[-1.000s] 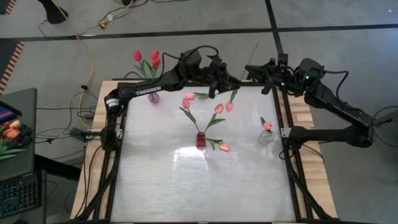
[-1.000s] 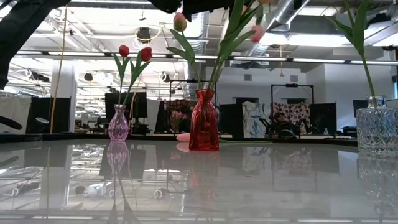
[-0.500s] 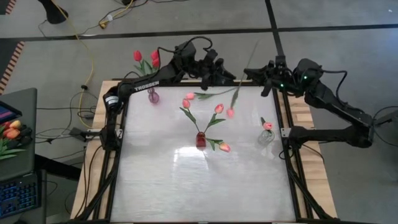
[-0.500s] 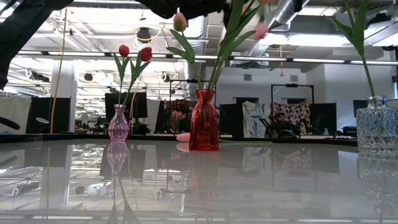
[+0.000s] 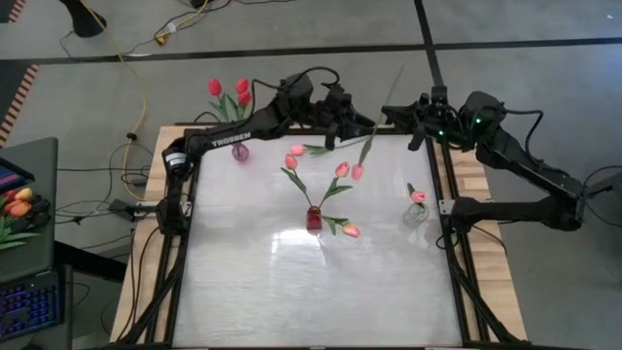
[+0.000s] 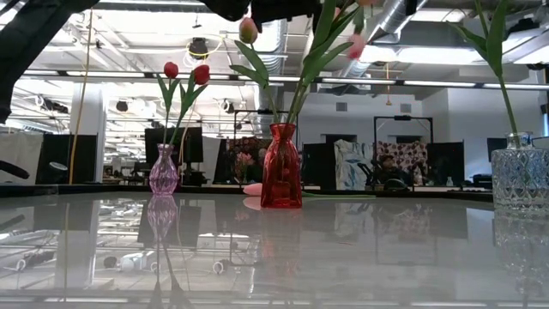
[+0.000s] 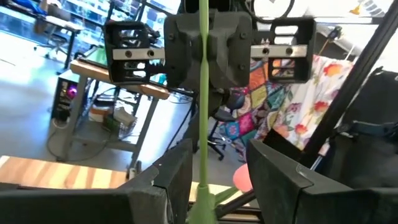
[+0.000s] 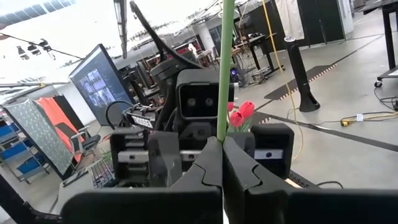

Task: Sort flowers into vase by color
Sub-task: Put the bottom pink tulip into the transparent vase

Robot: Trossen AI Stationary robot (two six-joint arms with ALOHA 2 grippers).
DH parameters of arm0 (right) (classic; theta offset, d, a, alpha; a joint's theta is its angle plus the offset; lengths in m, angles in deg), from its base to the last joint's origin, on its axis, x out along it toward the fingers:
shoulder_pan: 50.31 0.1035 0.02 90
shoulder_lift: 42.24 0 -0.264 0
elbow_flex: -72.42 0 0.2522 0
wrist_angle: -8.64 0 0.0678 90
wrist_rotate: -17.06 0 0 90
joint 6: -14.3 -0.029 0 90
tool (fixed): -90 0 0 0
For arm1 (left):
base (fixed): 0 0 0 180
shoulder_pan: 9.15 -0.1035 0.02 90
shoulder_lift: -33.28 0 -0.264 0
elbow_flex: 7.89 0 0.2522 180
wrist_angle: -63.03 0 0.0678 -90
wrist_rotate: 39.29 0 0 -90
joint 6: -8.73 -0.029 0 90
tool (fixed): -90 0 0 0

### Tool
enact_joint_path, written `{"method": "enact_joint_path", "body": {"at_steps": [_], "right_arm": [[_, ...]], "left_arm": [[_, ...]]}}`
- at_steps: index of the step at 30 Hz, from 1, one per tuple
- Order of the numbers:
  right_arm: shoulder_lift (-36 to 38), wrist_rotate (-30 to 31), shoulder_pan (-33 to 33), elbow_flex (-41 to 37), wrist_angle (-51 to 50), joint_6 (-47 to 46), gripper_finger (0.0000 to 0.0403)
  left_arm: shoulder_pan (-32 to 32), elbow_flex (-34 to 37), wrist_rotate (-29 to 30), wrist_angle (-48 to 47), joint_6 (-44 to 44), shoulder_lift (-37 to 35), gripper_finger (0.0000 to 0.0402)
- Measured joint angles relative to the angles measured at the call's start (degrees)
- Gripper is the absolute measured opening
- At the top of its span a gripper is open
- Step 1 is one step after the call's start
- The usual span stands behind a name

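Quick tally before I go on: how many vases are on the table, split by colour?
Purple vase: 1
Red vase: 1
Clear vase: 1
Total: 3 vases

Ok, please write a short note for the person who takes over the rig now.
Right hand: shut on a pink tulip's stem, at the table's far edge.
Left hand: open, that stem between its fingers.
Red tulips stand in the purple vase, pink ones in the red vase, one in the clear vase.
To do: place the held tulip; one more lies well behind the red vase.
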Motion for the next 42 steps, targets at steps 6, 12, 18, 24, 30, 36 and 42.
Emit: {"method": "enact_joint_path", "body": {"at_steps": [6,12,18,24,30,36,42], "right_arm": [[0.0,0.0,0.0,0.0,0.0,0.1,0.0021],[0.0,0.1,0.0,0.0,0.0,0.1,0.0021],[0.0,0.2,0.0,0.0,0.0,0.1,0.0021],[0.0,0.1,0.0,0.0,0.0,0.1,0.0021],[0.0,0.1,0.0,0.0,0.0,0.1,0.0021],[0.0,0.1,0.0,0.0,0.0,0.1,0.0021],[0.0,0.0,0.0,0.0,0.0,-0.1,0.0022]], "left_arm": [[0.9,0.0,3.0,0.0,-1.8,0.0,0.0139],[1.9,0.0,4.5,-0.2,-1.9,0.0,0.0139],[2.8,0.0,7.1,-3.7,-4.4,0.0,0.0139],[2.8,0.0,7.7,-3.9,-4.5,0.0,0.0139],[2.8,0.0,7.7,-3.9,-4.4,0.0,0.0137],[2.8,0.0,8.1,-3.8,-4.3,0.0,0.0091],[2.8,0.0,8.1,-3.8,-4.4,0.0,0.0017]]}}
